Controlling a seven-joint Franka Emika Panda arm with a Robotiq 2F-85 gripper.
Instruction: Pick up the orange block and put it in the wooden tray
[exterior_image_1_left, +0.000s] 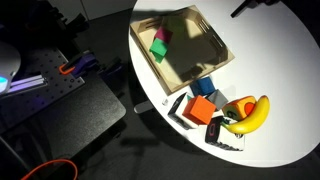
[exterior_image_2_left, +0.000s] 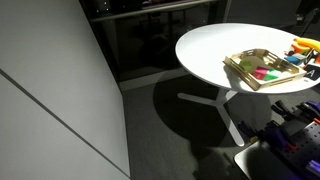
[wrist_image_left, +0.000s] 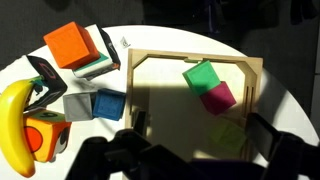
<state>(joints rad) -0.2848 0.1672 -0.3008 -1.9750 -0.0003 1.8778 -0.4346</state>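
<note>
White round table fills the right of an exterior view, with a dark floor around it. Of the arm, only a dark piece shows at the upper right corner there, so its pose is hard to read. The wrist view looks straight down on the table, which puts the gripper pointing downward, high over the near edge of the wooden tray. Its dark fingers sit at the bottom of that frame, spread wide, with nothing between them and touching nothing.

The orange block lies on a black-and-white block in the upper left of the wrist view, outside the tray and well apart from the gripper. In an exterior view it sits just below the tray. A blue block lies just beside the tray's left wall, and a banana curves along the left edge. Inside the tray rest a green block and a magenta block, touching side to side.
</note>
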